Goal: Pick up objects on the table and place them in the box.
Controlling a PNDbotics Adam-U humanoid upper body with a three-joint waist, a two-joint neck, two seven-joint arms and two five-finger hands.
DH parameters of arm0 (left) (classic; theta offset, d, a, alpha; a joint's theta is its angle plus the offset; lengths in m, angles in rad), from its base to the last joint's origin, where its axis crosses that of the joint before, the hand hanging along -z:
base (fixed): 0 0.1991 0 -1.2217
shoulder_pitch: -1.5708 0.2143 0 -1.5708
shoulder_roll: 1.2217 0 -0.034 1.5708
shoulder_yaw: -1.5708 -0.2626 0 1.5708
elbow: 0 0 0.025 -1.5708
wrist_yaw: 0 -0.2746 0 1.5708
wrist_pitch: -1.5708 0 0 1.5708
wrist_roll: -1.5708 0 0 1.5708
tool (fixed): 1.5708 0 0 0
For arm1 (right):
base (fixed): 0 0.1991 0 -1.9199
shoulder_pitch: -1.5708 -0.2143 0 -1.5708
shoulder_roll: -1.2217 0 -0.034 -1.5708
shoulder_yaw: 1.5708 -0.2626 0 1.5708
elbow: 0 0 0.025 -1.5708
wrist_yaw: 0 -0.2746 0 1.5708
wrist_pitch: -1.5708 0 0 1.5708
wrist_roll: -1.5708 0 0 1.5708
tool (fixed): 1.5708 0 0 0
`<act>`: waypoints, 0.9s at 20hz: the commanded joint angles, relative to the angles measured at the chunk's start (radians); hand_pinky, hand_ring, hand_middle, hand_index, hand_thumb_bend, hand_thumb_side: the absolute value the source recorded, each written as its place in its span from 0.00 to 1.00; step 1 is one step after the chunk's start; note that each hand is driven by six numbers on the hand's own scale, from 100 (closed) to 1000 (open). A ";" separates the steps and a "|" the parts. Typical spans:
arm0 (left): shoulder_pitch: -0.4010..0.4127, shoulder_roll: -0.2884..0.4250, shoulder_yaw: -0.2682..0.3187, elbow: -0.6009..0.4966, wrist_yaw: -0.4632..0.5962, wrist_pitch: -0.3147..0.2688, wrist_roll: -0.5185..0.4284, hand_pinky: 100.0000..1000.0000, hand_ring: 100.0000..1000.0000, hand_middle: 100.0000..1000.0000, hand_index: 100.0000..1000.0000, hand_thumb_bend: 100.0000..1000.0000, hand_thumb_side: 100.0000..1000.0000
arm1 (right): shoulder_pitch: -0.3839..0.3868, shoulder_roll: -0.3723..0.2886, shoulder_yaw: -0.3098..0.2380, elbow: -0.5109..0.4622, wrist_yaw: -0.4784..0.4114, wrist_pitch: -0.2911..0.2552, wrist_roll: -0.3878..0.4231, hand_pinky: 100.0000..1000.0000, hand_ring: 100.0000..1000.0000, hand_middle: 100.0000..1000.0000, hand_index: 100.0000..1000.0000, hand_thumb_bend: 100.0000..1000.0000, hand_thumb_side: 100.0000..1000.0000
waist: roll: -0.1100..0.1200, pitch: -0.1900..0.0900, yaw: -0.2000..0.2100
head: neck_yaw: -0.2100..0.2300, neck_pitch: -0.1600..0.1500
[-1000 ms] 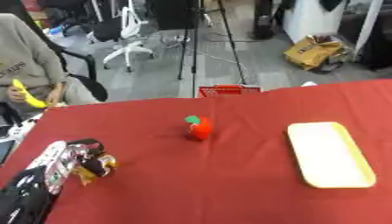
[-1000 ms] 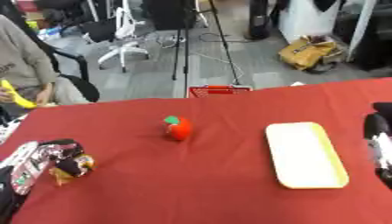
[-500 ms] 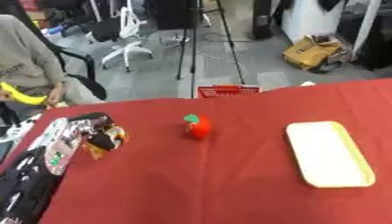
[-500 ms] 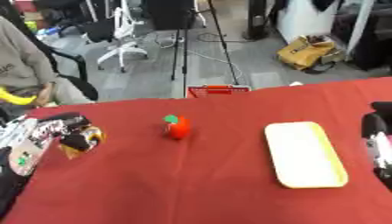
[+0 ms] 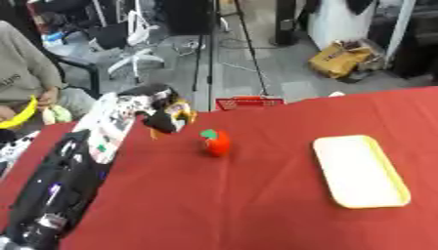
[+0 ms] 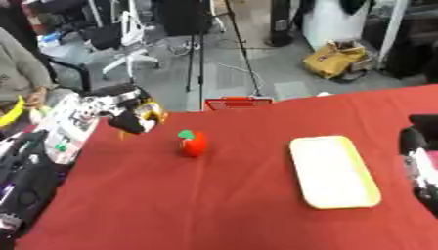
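Observation:
My left hand (image 5: 152, 108) is raised over the table's far left part, its fingers part-curled, holding nothing. A red, tomato-like fruit with a green top (image 5: 215, 142) stands on the red tablecloth (image 5: 231, 205), to the right of that hand and just nearer. Beyond the far table edge, the rim of a small red box (image 5: 248, 102) shows, to the right of my left hand. My right hand (image 6: 420, 161) rests upright at the right edge of the right eye view, holding nothing.
A pale yellow rectangular tray (image 5: 359, 170) lies on the right side of the table. My left arm (image 5: 60, 185) runs along the table's left edge. Office chairs, a tripod and a cardboard box (image 5: 340, 57) stand on the floor behind.
My left hand has moved, empty, from the near left of the table up and away, towards the far edge near the red box. The right hand has stayed put.

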 commanded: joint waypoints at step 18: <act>-0.121 -0.268 -0.079 0.174 -0.249 -0.105 0.320 0.62 0.43 0.42 0.54 0.04 0.18 | -0.047 0.001 0.032 -0.024 -0.030 -0.018 0.037 0.57 0.58 0.56 0.72 0.24 0.63 | -0.011 -0.039 -0.107 | 0.020 -0.042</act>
